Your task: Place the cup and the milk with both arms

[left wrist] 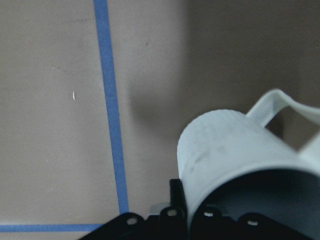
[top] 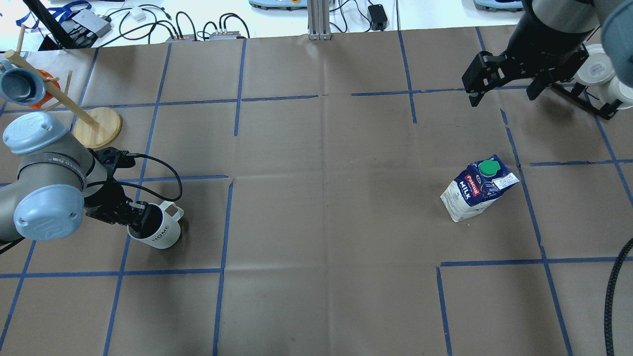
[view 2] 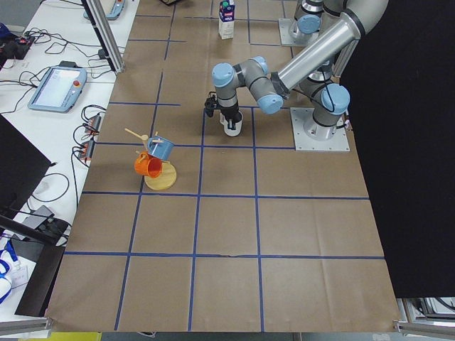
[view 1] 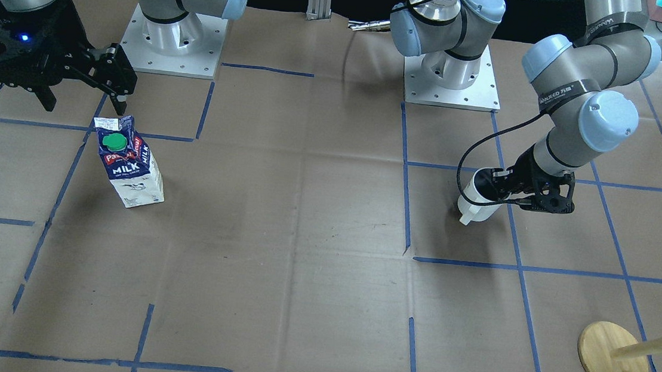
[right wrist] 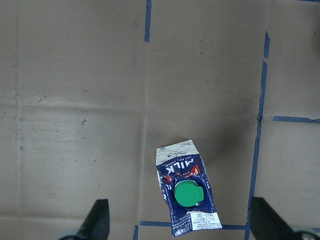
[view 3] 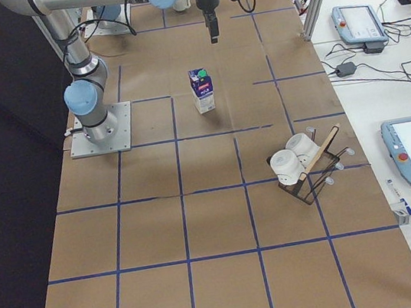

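The cup (top: 162, 228), a white mug with a dark inside, is tilted low over the table at the robot's left; it also shows in the front view (view 1: 477, 197) and the left wrist view (left wrist: 235, 150). My left gripper (top: 134, 217) is shut on its rim, handle pointing away from the gripper. I cannot tell if the cup touches the table. The milk (top: 477, 190) stands upright alone on the robot's right, green cap up, also in the front view (view 1: 129, 162) and the right wrist view (right wrist: 186, 192). My right gripper (top: 502, 96) is open and empty, high above and beyond the milk.
A wooden mug tree (top: 101, 126) with a blue and an orange cup stands beyond the left arm. A black rack with white cups (view 3: 300, 164) sits at the robot's right end. Both arm bases (view 1: 173, 40) (view 1: 451, 74) are at the robot's edge.
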Motion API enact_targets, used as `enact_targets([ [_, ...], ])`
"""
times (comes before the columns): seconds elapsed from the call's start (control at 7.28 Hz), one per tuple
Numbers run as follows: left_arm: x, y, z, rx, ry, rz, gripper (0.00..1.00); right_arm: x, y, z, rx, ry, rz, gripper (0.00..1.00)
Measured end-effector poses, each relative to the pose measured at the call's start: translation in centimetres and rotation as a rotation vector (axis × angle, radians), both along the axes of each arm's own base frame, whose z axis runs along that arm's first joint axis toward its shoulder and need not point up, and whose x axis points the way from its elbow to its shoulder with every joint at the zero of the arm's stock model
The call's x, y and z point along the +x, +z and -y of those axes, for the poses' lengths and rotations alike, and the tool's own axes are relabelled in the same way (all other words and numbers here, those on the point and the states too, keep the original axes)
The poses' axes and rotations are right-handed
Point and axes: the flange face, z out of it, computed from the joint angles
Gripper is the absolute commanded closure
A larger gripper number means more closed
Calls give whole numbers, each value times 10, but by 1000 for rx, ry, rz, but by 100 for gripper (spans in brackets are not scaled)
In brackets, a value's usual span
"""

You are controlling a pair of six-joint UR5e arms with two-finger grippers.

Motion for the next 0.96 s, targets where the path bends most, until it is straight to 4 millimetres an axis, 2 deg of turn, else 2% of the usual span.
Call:
enact_targets([
  [0.14,-11,19,17,-30,-8,12,100,0,0,0,0,0,1,0],
  [0.41,-62,54,53,-92,-14,35,100,0,0,0,0,0,1,0],
  [0.69,-111,64,81,-127,-15,17,100,1,-2,0,4,1,2,0],
  [0.96,-153,63,116,-145,-11,-14,100,1,-5,-1,11,2,2,0],
])
